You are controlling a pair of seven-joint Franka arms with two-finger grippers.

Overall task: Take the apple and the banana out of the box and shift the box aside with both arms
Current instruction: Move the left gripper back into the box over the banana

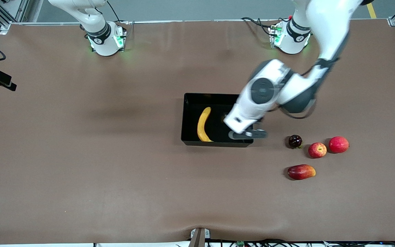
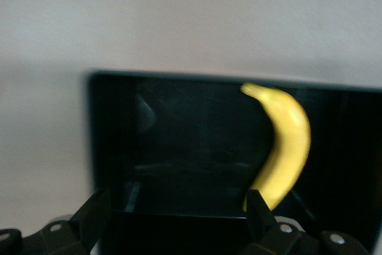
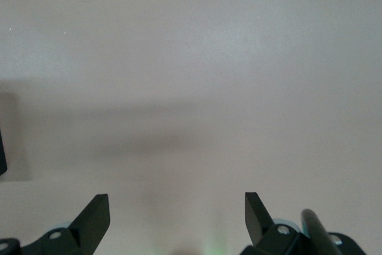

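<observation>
The black box [image 1: 190, 113] sits mid-table with the yellow banana [image 1: 203, 124] lying inside it. My left gripper [image 1: 247, 134] hangs open over the box's end toward the left arm's end of the table, with nothing between its fingers. In the left wrist view the gripper [image 2: 177, 204] looks into the box [image 2: 179, 129] at the banana [image 2: 287, 147]. The red apple with yellow streaks [image 1: 317, 150] rests on the table outside the box, toward the left arm's end. My right gripper [image 3: 177, 207] is open over bare table and is at the left edge of the front view; that arm waits.
A small dark maroon fruit [image 1: 295, 141] and a plain red fruit [image 1: 338, 144] flank the apple. An oblong red-yellow fruit [image 1: 301, 172] lies nearer the front camera. The brown table [image 1: 81, 154] spreads wide toward the right arm's end.
</observation>
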